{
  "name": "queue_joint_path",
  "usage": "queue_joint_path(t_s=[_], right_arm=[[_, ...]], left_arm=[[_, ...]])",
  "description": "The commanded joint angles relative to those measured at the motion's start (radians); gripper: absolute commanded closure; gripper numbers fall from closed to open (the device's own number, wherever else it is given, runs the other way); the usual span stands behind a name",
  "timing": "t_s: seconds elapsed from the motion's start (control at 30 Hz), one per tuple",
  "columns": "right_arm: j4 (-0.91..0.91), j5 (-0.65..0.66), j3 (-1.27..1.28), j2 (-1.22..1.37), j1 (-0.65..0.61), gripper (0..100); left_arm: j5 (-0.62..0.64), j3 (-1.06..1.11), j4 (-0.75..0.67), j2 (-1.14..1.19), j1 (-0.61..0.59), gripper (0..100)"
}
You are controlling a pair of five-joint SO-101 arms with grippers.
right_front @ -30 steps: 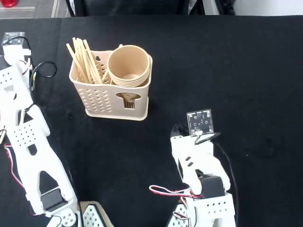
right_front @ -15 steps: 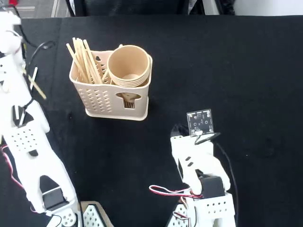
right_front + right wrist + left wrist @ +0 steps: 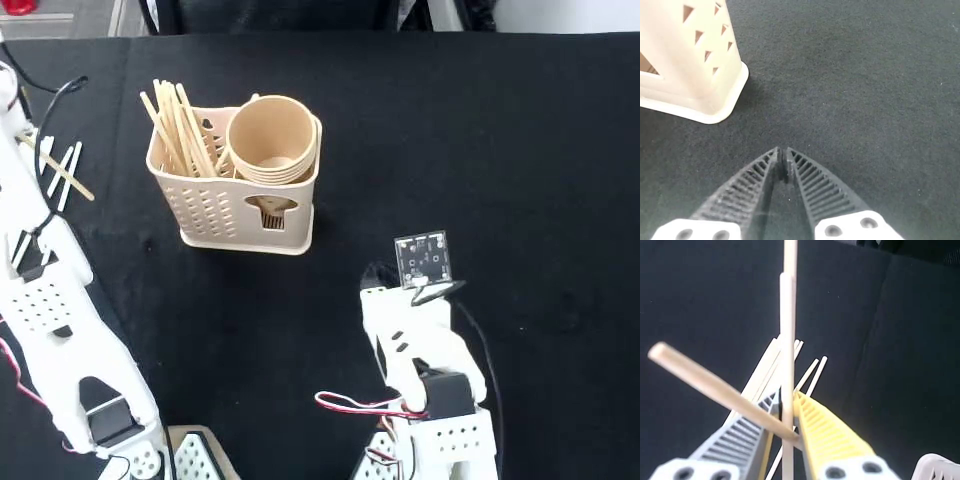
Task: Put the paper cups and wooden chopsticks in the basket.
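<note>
A cream basket (image 3: 215, 210) stands at the back left of the black table, with stacked paper cups (image 3: 272, 140) and a bundle of wooden chopsticks (image 3: 178, 128) inside. At the far left edge, my left gripper (image 3: 788, 401) is shut on three wooden chopsticks: two run straight out (image 3: 787, 315), the other crosses them at a slant (image 3: 710, 386). The slanted stick (image 3: 60, 170) shows left of the basket. Several loose chopsticks (image 3: 807, 375) lie on the table beneath. My right gripper (image 3: 781, 156) is shut with nothing in it, low over the cloth, near the basket's corner (image 3: 705, 75).
The left arm's white body (image 3: 55, 310) runs along the table's left edge. The right arm (image 3: 425, 350) sits at the front centre. Black cloth (image 3: 500, 150) stretches right of the basket.
The left arm has risen straight above its place, carrying a chopstick up into sight beside the basket. Loose sticks on the cloth have come into view. The right arm has not moved.
</note>
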Motion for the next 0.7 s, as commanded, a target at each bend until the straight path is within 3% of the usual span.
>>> queue_joint_path(t_s=[0.0, 0.43, 0.53, 0.67], right_arm=[[0.002, 0.011, -0.001, -0.012, 0.012, 98.5], [0.002, 0.011, -0.001, -0.012, 0.012, 98.5], [0.002, 0.011, -0.001, -0.012, 0.012, 98.5], [0.002, 0.011, -0.001, -0.012, 0.012, 98.5]], left_arm=[[0.023, -0.110, 0.005, -0.063, -0.031, 97], [0.043, -0.073, 0.009, -0.207, -0.053, 97], [0.043, 0.076, 0.009, -0.262, -0.053, 97], [0.037, 0.449, 0.005, -0.416, -0.042, 97]])
